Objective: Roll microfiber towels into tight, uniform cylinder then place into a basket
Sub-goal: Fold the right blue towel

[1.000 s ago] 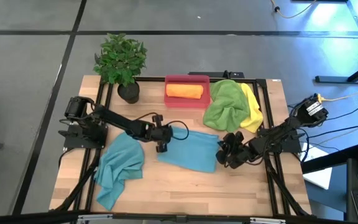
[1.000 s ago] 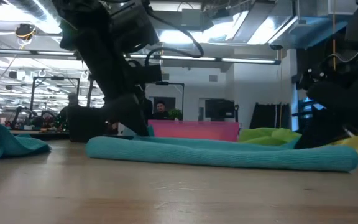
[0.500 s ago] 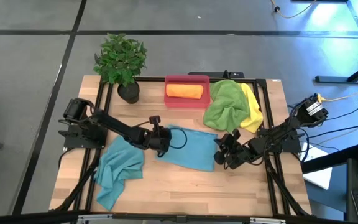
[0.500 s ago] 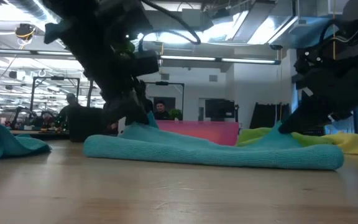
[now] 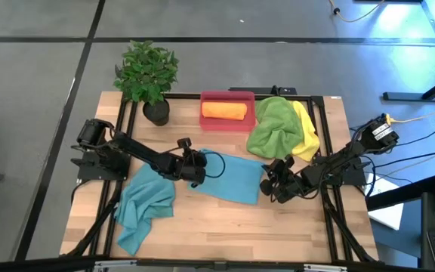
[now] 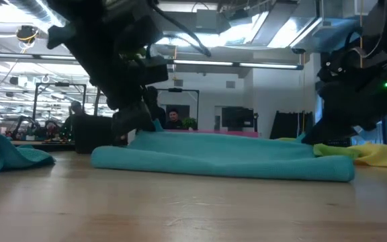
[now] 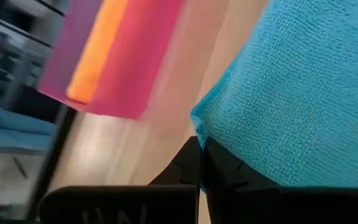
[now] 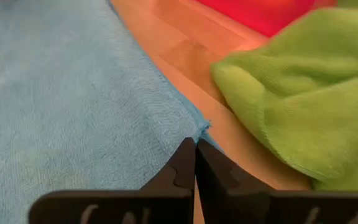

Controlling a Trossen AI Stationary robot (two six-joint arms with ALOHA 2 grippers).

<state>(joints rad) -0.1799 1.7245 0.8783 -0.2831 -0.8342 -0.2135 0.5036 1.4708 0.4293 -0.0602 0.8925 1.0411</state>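
Note:
A teal-blue towel [image 5: 229, 177] lies spread at the table's middle, with both grippers shut on it. My left gripper [image 5: 197, 172] is at its left end and my right gripper [image 5: 267, 183] at its right end. In the low view the towel [image 6: 220, 160] stands raised along its far edge between the two grippers. The red-pink basket [image 5: 227, 121] stands at the far edge and holds a rolled orange towel [image 5: 223, 110]. To its right a green towel [image 5: 274, 127] lies heaped, partly on a yellow one [image 5: 306, 134]. A second teal-blue towel [image 5: 143, 205] lies crumpled at the near left. My left gripper pinches the towel's far left corner [image 7: 207, 134] between its two fingers, slanting down from the table's left. That corner is raised a little and the rest of the towel lies on the table. My right gripper pinches the towel's far right corner [image 8: 190, 132] between its two fingers, slanting down from the table's right. The corner [image 6: 308, 140] stands raised off the table, and the near part of the towel rests on it.
A potted plant [image 5: 146, 75] stands at the far left corner. The green towel [image 8: 291, 81] lies close beside my right gripper. Bare wood shows along the table's near edge [image 5: 232, 234].
The towel's far edge has come up off the table between the two grippers. Its right end has been drawn in toward the left, so it lies shorter. My left gripper has turned at the wrist and lifted the towel's left corner. My right gripper has lifted the right corner.

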